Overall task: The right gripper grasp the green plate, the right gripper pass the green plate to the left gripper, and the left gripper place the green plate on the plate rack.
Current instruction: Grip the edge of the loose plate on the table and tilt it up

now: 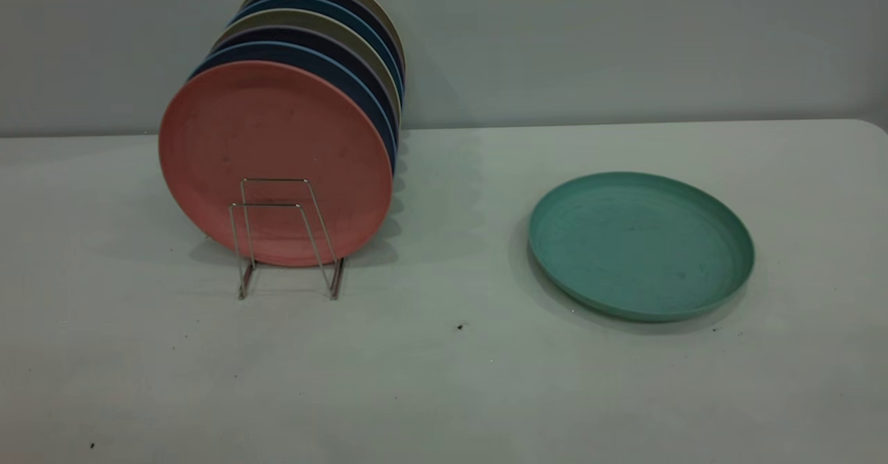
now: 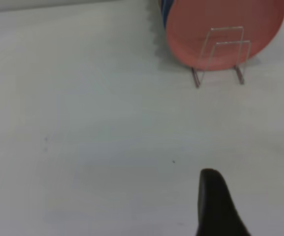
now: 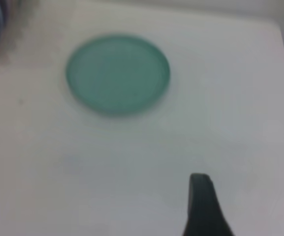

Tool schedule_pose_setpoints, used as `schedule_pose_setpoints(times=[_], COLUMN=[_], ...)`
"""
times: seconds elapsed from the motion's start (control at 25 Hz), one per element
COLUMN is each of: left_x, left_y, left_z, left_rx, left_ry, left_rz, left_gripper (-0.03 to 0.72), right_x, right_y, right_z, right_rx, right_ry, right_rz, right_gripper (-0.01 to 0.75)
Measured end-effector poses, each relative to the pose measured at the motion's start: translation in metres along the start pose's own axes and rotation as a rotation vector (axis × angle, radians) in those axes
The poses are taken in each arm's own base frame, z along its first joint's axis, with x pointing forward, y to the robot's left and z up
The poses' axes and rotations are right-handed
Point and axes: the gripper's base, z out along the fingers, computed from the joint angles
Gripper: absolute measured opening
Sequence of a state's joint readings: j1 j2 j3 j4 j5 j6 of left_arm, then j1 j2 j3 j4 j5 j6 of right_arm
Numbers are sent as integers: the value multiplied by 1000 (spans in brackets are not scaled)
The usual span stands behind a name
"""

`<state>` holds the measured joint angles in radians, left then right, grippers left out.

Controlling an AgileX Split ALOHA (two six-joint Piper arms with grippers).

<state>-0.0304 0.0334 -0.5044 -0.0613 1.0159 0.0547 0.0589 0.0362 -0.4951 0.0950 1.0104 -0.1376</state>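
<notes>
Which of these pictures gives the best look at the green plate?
The exterior view: the green plate lies flat on the table, whole, with its raised rim clear. The right wrist view shows it whole too, but blurred. The left wrist view misses it.

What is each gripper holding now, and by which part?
Nothing is held. The green plate lies flat on the table, untouched, and both grippers are away from it.
</notes>
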Motion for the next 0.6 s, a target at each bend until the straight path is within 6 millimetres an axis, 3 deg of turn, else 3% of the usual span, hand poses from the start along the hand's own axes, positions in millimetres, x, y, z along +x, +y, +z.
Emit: schedule_pose_setpoints(times=[0.32,0.6], left_x=[-37,-52], left_y=[-1,0], left_z=[47,101], left_rx=[49,68], left_ry=[24,128], left_rz=[-67,-149], left_gripper=[423,423], right_x=[-41,-54], right_y=[0,4], right_z=[63,144], right_rx=[-105,-225], right_ry=[85,194], right_rz=[76,215], right_gripper=[481,477])
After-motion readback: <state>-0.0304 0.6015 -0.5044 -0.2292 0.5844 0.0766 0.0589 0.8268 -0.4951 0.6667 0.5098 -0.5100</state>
